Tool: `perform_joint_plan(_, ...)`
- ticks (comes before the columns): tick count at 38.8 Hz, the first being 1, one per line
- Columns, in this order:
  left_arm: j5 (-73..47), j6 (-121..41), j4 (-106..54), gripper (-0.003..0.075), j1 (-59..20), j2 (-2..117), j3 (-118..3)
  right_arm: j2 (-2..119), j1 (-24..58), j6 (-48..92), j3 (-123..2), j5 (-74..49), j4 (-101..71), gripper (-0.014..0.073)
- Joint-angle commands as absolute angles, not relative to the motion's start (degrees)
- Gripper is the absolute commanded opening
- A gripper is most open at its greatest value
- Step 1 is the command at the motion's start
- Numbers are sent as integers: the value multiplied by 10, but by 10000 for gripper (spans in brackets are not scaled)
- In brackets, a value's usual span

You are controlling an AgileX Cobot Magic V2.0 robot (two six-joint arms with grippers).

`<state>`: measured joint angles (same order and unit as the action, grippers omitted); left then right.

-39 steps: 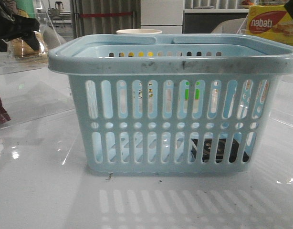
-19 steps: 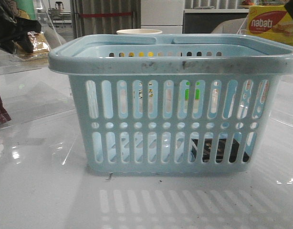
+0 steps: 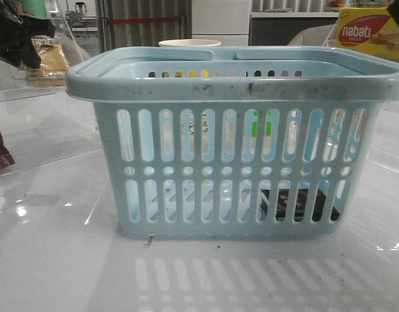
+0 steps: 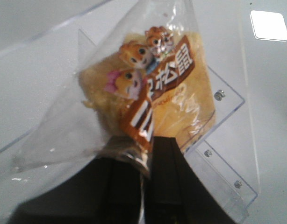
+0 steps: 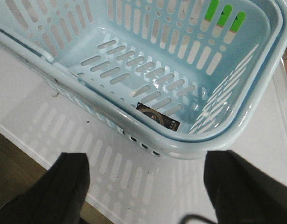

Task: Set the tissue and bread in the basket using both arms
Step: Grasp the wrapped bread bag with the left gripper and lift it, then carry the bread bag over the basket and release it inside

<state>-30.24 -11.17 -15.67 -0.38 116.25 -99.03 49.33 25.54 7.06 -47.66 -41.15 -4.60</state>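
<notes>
Front view, near to far: glossy white surface [image 3: 69, 260], then the basket [image 3: 238, 88] filling most of the frame, upright, rim scuffed. Through its lower right slots a dark shape shows on the basket floor: the tissue [image 3: 297, 205], mostly hidden by the bars. The right wrist view looks down into the basket [image 5: 255, 126] and shows only a sliver of the tissue [image 5: 157, 116] in a near corner, the rest cut off by the rim; pale round marking is visible, but no text is readable.

Right pincer [image 5: 146, 186]: two dark fingers wide apart at the frame edge, nothing between them, above the surface just outside the basket's corner. Only a dark part of it shows in the front view, cut off at the top right corner.

Farther back on the left, the left pincer [image 3: 21, 39] is a dark mass at the frame's corner, partly cut off, raised above the surface, left of the basket and apart from it. The bread [image 3: 49, 60] hangs just beside it, small and blurred. In the left wrist view the left pincer [image 4: 146, 154] is closed on the wrapper end of the bread [image 4: 157, 102]; fingertips are hidden by the crumpled plastic. Cartoon label is visible, the rest of the loaf soft-focus. A clear acrylic stand [image 4: 227, 140] lies below it.

Behind the basket: a cup [image 3: 190, 43], only its rim visible, and a nabati box [image 3: 372, 32] at far right, cut off.
</notes>
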Motion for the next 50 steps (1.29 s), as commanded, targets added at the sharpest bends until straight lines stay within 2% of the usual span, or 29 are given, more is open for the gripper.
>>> perform_joint_plan(1, -299, -106, -166, 91, -2, 1098, -1017, 491, 255, 75, -492, -379, -42, 605)
perform_joint_plan(14, -362, -114, -166, 90, -9, 1004, -1019, 491, 255, 75, -492, -379, -42, 605)
perform_joint_plan(23, -411, -153, -166, 90, -51, 939, -1019, 491, 255, 75, -492, -379, -42, 605)
perform_joint_plan(35, -495, -228, -166, 90, -178, 901, -1019, 491, 255, 75, -492, -379, -42, 605)
perform_joint_plan(50, -516, -243, -166, 90, -321, 976, -1019, 491, 255, 75, -492, -379, -42, 605)
